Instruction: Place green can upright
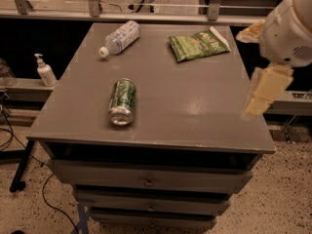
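Grey cabinet top [195, 106] with drawers below carries 3 things: the green can [122, 101], a clear bottle [119, 37] and a flat snack bag [199, 44], the last 2 lying near the far edge. The green can lies on its side near the front edge, on the half nearer the soap dispenser [45, 71]. Its long axis runs roughly front to back, with a silver end facing the front. My gripper [263, 94] hangs off the opposite side of the top, well apart from the can, with bare surface between us. It is fully open. I judge the coming reach must cross the top sideways and meet the can across its long axis.
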### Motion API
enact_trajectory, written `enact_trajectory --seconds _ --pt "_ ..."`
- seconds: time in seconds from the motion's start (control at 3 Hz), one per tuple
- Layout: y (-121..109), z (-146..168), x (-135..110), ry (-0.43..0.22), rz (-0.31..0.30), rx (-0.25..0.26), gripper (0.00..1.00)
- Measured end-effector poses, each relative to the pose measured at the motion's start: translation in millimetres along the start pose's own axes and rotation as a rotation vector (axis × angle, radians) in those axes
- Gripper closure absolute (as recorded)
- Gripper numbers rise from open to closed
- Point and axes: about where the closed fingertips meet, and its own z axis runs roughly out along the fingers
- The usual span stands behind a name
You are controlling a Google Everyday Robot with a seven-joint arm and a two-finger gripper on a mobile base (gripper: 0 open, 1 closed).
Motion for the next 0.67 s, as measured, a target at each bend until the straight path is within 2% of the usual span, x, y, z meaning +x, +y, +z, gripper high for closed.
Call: enact_trajectory --seconds 0.33,0.67 --pt "-23.6 42.1 -50.9 -0.165 -0.172 0.009 0.0" --pt "-38.7 71.7 -110.1 -0.319 -0.367 0.03 0.0"
